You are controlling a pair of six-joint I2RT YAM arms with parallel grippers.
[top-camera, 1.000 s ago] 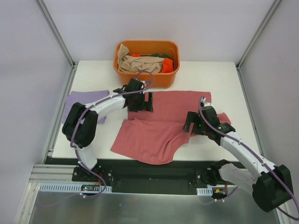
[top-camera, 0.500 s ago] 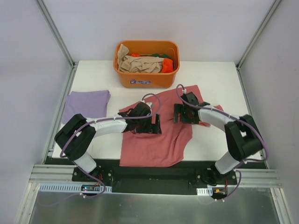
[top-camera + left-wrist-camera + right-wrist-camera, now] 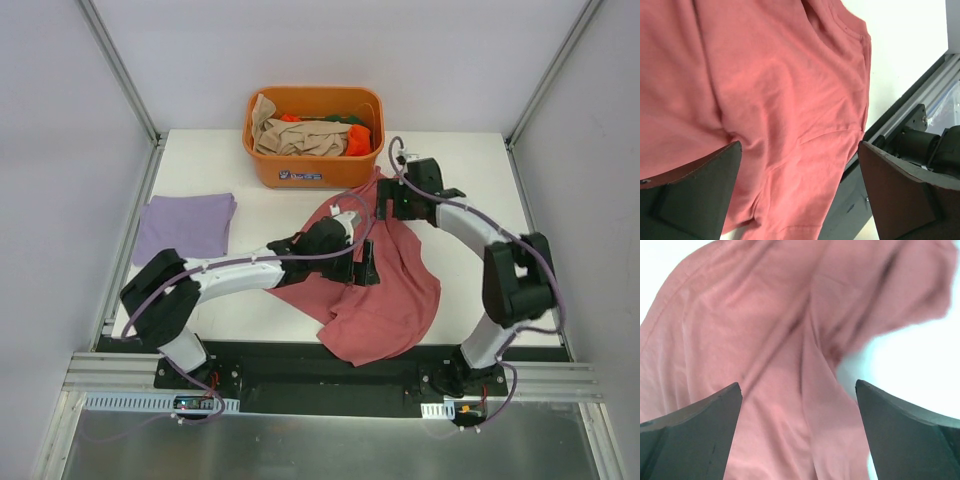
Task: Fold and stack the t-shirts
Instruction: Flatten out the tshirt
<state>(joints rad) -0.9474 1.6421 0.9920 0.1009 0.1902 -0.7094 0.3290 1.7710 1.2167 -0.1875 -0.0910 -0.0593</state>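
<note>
left gripper (image 3: pixel 362 263) sits at the centre of the top view with its fingers (image 3: pixel 695 195) spread apart in its wrist view, and rose-red cloth fills the gap between them; no pinch on the fabric shows. right gripper (image 3: pixel 386 203) is just above it and slightly right, close to the orange tub (image 3: pixel 315 172), and its fingers (image 3: pixel 905 435) are spread apart too, over blurred folds of the same cloth. the rose-red t-shirt (image 3: pixel 385 300) lies crumpled on the white table (image 3: pixel 460 160), bunched up toward the two grippers and spilling down to the table's lower edge at centre right. a lavender t-shirt (image 3: pixel 185 225) lies folded flat at the left of the table, well apart from the red one. beige (image 3: pixel 295 135), orange (image 3: pixel 357 138) and green (image 3: pixel 345 119) cloth sits heaped in the tub at upper centre.
</note>
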